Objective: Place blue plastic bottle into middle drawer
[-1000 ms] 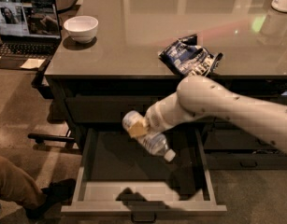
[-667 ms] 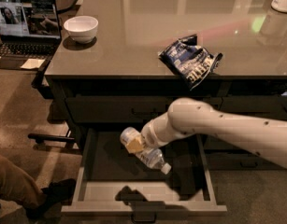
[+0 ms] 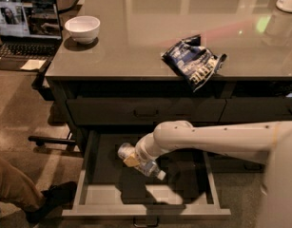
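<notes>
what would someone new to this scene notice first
The long white arm reaches in from the right, its gripper holding the blue plastic bottle tilted over the open middle drawer, cap end lower. Next come the dark blue snack bag at the countertop's front edge, and the white bowl beside the laptop at far left.

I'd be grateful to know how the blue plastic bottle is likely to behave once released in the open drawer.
The blue plastic bottle, held tilted by the gripper over the middle drawer, is round, so it would probably roll on the flat floor. It looks small and clear, so likely light and squashy.
</notes>
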